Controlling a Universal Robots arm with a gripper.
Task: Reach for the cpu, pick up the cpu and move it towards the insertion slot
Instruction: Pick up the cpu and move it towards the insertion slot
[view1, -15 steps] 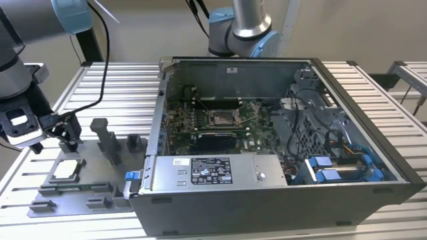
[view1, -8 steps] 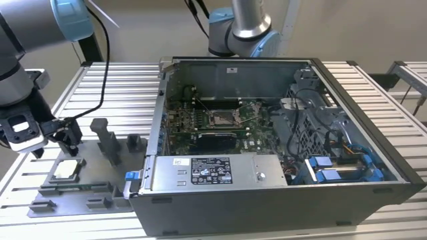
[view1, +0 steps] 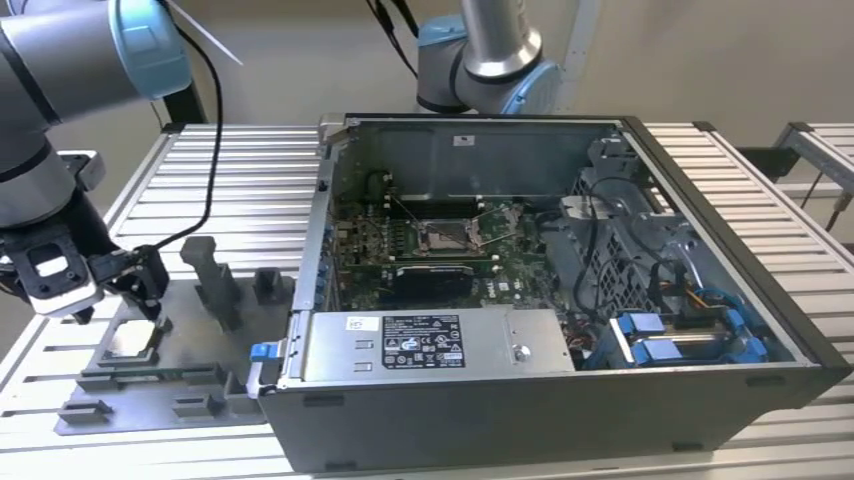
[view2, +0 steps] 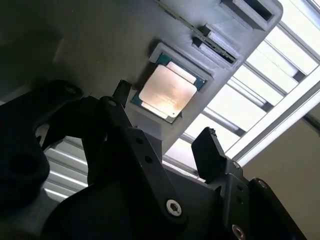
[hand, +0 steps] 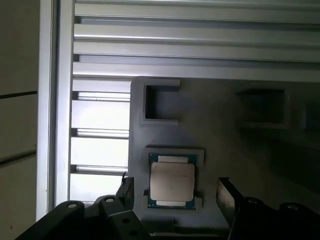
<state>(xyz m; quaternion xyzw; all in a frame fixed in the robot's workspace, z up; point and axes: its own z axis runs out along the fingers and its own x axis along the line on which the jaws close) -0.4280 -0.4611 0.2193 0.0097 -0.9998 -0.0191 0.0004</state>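
We log the exterior view as evenly bright. In the second wrist view, slats (view2: 280, 60) blow out white; cpu (view2: 167, 92) glints.

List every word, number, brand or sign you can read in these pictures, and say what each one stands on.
No text can be read.
Black label on the power supply: printed lines and symbols, too small to read.
Small white sticker on the back wall inside the computer case: too small to read.
cpu top, in the first wrist view: no legible marking.

1 cpu (hand: 172, 183), 1 insertion slot (view1: 445, 237), 1 claw (hand: 176, 195), 1 fixture plate (hand: 220, 150), 1 case (view1: 534, 425)
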